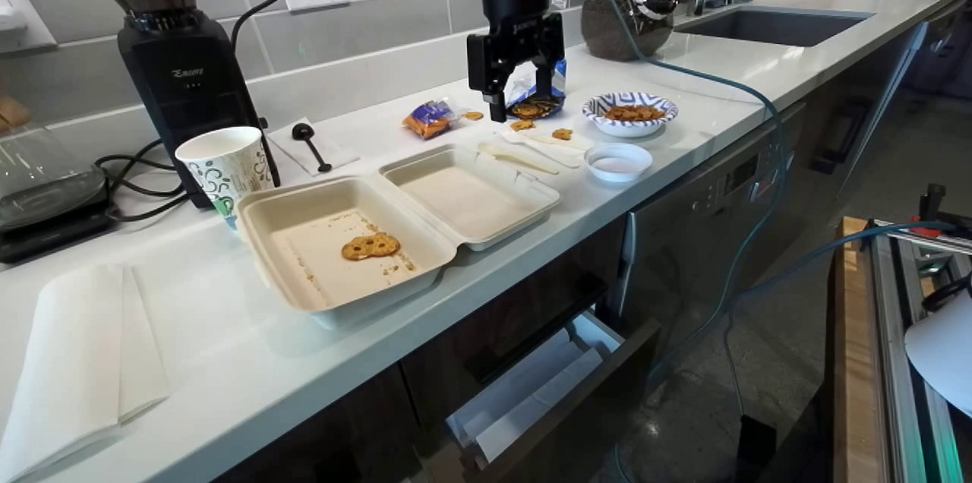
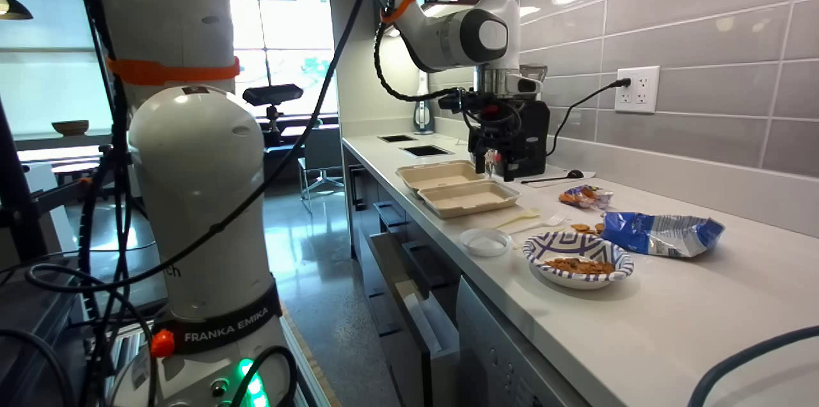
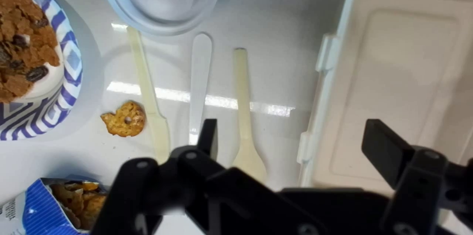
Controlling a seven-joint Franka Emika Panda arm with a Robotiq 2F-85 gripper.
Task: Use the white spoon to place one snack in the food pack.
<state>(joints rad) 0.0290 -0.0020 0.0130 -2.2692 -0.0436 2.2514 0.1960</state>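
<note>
The cream-beige clamshell food pack point(image 1: 471, 190) lies open on the counter; it also shows in an exterior view point(image 2: 470, 197) and in the wrist view point(image 3: 399, 87). One orange-brown cracker point(image 1: 370, 245) and crumbs lie in its near half. A loose snack piece point(image 3: 127, 120) lies on the counter beside a cream utensil point(image 3: 147, 94). A white utensil point(image 3: 200, 72) lies next to a pale cream spoon point(image 3: 244, 102); the white one's head is hidden by the gripper in the wrist view. My gripper point(image 3: 294, 135) is open and empty above the counter, over the spoon and the pack's edge.
A blue-patterned bowl point(image 2: 579, 244) of cereal and a shallow white dish point(image 1: 617, 162) stand near the counter edge. A blue snack bag point(image 2: 662, 234) and an orange-blue packet point(image 1: 431, 120) lie towards the wall. A paper cup point(image 1: 228, 164) and grinder point(image 1: 186, 80) flank the pack.
</note>
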